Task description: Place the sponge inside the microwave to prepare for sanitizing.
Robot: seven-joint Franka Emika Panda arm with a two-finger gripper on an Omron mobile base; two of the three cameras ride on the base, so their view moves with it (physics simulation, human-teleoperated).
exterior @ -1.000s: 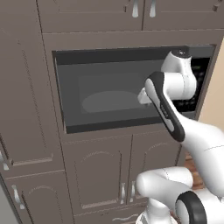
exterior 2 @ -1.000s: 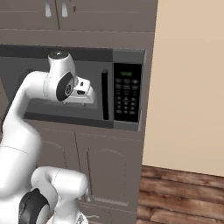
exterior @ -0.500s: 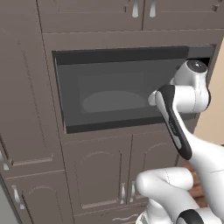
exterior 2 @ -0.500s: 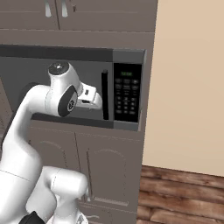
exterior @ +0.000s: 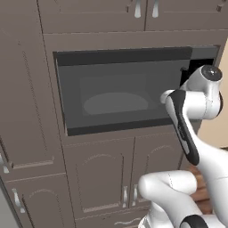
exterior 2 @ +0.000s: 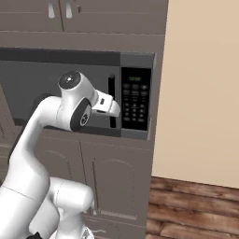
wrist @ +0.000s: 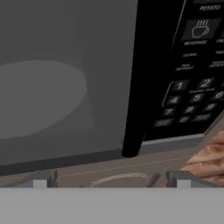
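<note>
Microwave (exterior: 120, 95) door dark, seemingly smoky glass; handle (wrist: 148, 78) glossy black; cabinets (exterior: 102, 178) matt.

the grey-brown cabinet wall (exterior: 31, 111) carries the microwave (exterior: 120, 91), built into a niche between upper doors and lower doors. inside the microwave, behind the dark glass door, a pale round turntable plate (exterior: 116, 103) lies flat. wooden floor (exterior 2: 196, 205) runs along the wall's right-hand foot.

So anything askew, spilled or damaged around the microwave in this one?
Nothing stands out. The dark grey built-in microwave sits square in the grey-brown cabinets, its glass door shut, black handle straight, white round turntable plate flat inside. The open gripper faces the handle.
</note>
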